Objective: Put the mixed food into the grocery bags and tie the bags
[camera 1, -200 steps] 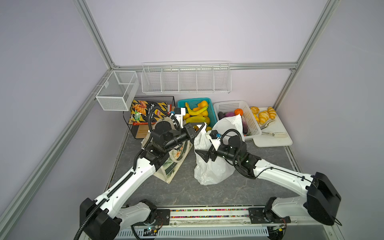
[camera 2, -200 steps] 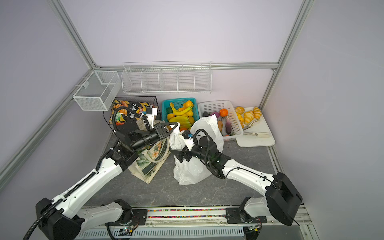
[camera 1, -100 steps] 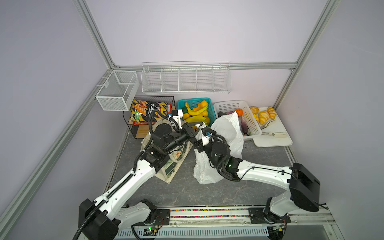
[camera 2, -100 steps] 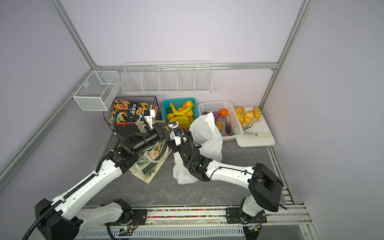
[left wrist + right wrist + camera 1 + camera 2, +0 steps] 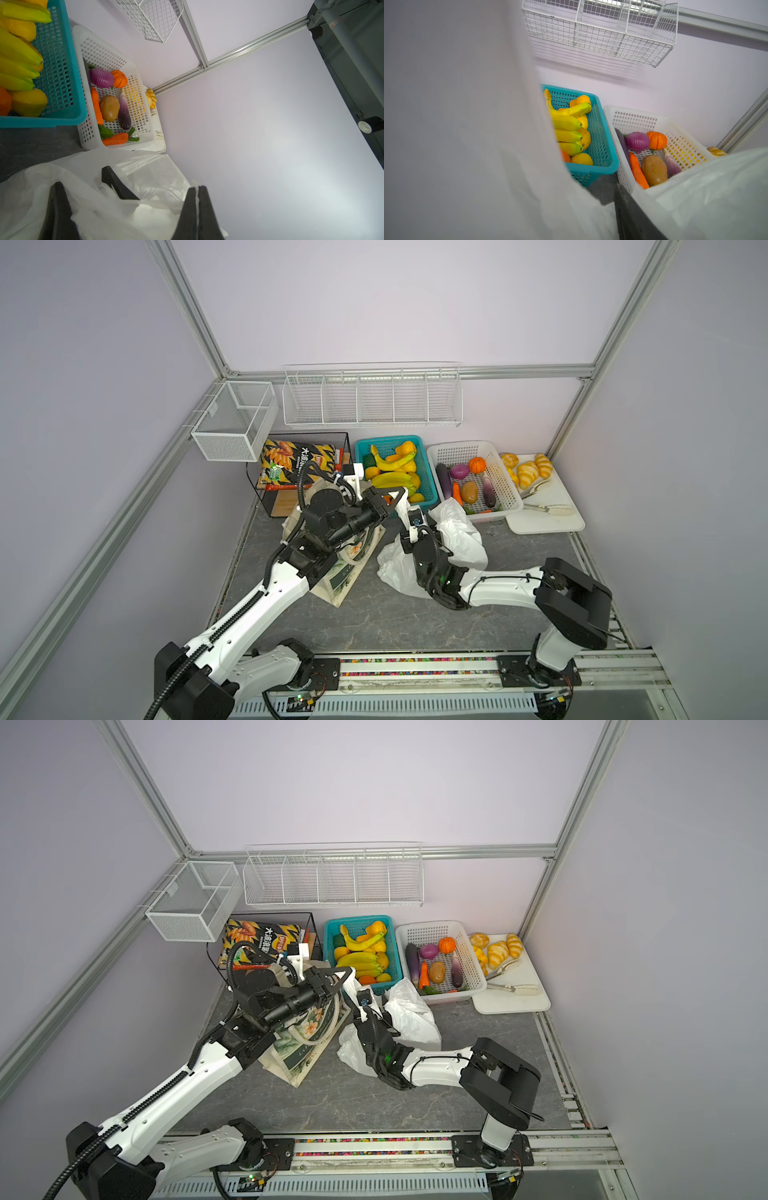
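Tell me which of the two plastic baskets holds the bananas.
The teal basket holds the bananas; the white basket beside it holds vegetables.

Left arm (image 5: 257, 605) stretches forward and up, its wrist about level. The left gripper (image 5: 197, 190) is clamped tight, with a thin film of bag (image 5: 149, 174) pinched between its fingers. Right arm (image 5: 498, 593) lies low, forearm crossing inward. The right gripper (image 5: 81, 176) points forward just beside those fingertips, its fingers (image 5: 58, 207) standing apart.
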Action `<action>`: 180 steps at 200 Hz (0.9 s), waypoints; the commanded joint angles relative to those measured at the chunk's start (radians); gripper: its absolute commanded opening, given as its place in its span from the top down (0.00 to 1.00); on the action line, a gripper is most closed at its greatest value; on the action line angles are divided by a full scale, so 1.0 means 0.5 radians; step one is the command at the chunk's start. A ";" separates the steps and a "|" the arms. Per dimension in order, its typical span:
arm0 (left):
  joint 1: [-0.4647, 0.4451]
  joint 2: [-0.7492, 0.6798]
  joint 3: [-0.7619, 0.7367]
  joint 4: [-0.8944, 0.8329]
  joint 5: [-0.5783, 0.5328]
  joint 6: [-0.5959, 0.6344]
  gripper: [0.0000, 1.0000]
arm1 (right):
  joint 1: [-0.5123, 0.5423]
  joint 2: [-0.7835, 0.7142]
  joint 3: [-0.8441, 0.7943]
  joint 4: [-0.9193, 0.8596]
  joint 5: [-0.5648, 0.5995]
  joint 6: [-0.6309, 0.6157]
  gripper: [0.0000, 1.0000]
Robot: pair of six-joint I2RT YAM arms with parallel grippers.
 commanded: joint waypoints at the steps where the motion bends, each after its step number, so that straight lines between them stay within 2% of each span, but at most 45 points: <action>1: 0.053 0.014 0.121 0.085 0.112 0.040 1.00 | -0.001 -0.107 -0.049 -0.078 -0.030 -0.041 0.41; 11: 0.072 0.033 0.151 0.058 0.146 0.161 1.00 | -0.002 -0.143 -0.031 -0.169 -0.082 -0.027 0.36; 32: 0.083 0.086 0.261 -0.073 0.189 0.370 1.00 | -0.005 -0.224 0.032 -0.423 -0.235 0.005 0.08; 42: 0.086 0.119 0.318 -0.145 0.207 0.437 1.00 | -0.012 -0.272 0.056 -0.575 -0.341 0.016 0.00; 73: 0.107 0.200 0.393 -0.201 0.251 0.518 1.00 | -0.010 -0.496 0.137 -1.030 -0.603 0.034 0.11; 113: 0.143 0.224 0.423 -0.234 0.238 0.567 1.00 | -0.023 -0.760 0.354 -1.680 -0.907 -0.052 0.11; 141: 0.152 0.233 0.439 -0.255 0.230 0.589 1.00 | -0.056 -0.818 0.558 -2.067 -1.061 -0.099 0.11; 163: 0.157 0.241 0.456 -0.265 0.242 0.607 1.00 | -0.094 -0.801 0.681 -2.259 -1.126 -0.102 0.11; 180: 0.170 0.253 0.469 -0.280 0.243 0.631 1.00 | -0.124 -0.833 0.733 -2.342 -1.335 -0.109 0.11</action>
